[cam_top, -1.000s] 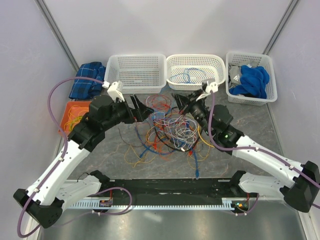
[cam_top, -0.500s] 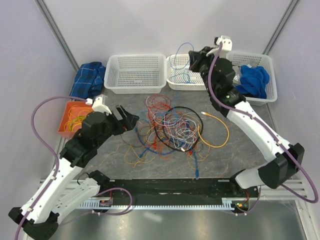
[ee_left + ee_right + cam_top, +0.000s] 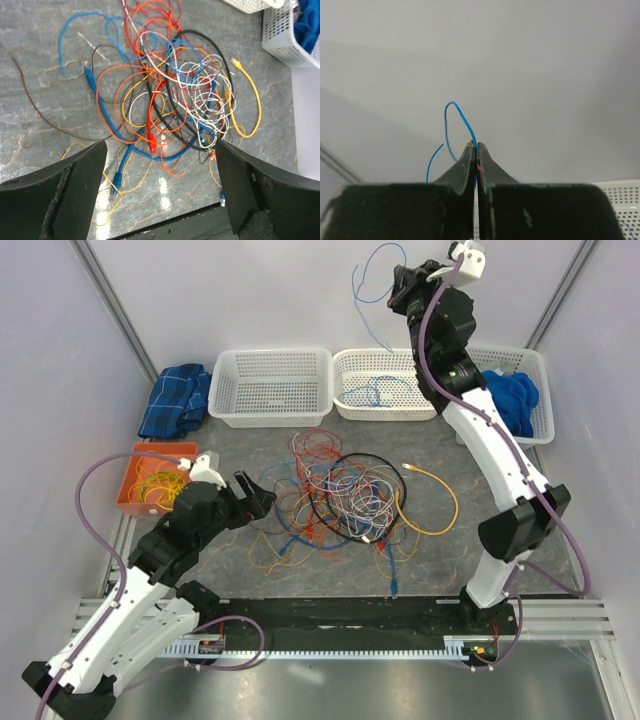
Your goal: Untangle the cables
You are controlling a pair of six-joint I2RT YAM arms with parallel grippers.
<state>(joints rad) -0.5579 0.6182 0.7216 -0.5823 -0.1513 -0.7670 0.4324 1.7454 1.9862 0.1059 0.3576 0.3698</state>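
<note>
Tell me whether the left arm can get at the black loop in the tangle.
Probably yes. The left gripper hangs open at the left edge of the tangle with nothing solid between it and the black loop; white and red wires cross the loop, so it may pinch those.

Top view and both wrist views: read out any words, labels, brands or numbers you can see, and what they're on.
No text can be read in any view.
Two small modules on the front rail: any print is too small to read.
White baskets, orange tray, cables: no lettering visible.
</note>
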